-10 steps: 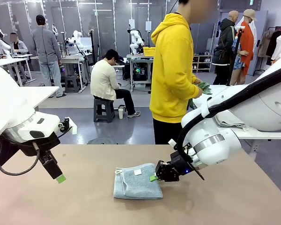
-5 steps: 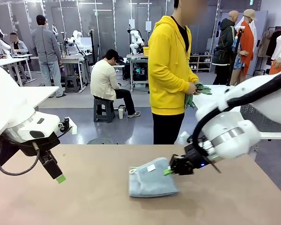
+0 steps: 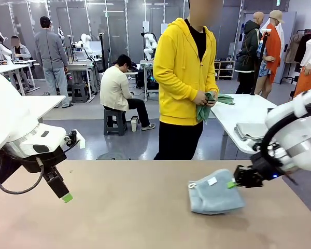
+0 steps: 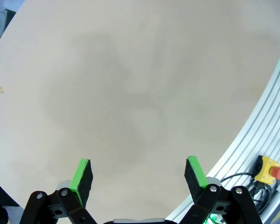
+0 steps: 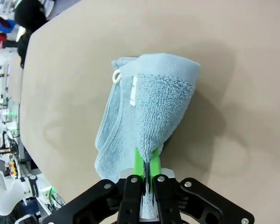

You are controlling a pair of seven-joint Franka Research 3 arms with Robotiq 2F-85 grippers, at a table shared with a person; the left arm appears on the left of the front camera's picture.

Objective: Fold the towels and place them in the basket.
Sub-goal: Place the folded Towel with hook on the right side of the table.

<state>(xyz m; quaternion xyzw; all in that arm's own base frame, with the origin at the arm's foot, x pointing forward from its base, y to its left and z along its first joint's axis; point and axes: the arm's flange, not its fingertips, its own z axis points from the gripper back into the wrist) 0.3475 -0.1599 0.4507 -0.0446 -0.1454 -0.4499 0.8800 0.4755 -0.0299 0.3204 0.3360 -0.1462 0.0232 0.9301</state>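
right fingers [image 3: 231, 183]: clamped on folded grey-blue towel [image 3: 213, 194], which trails just beside them | change: towel dragged rightward across the desk [image 3: 114, 212], likely heading for the right side | left fingers [image 3: 66, 197]: spread wide, empty, well apart

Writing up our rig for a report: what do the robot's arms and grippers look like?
The left arm and right arm are glossy white, rounded, each with a looping black cable. The left gripper and right gripper are black with green pads.
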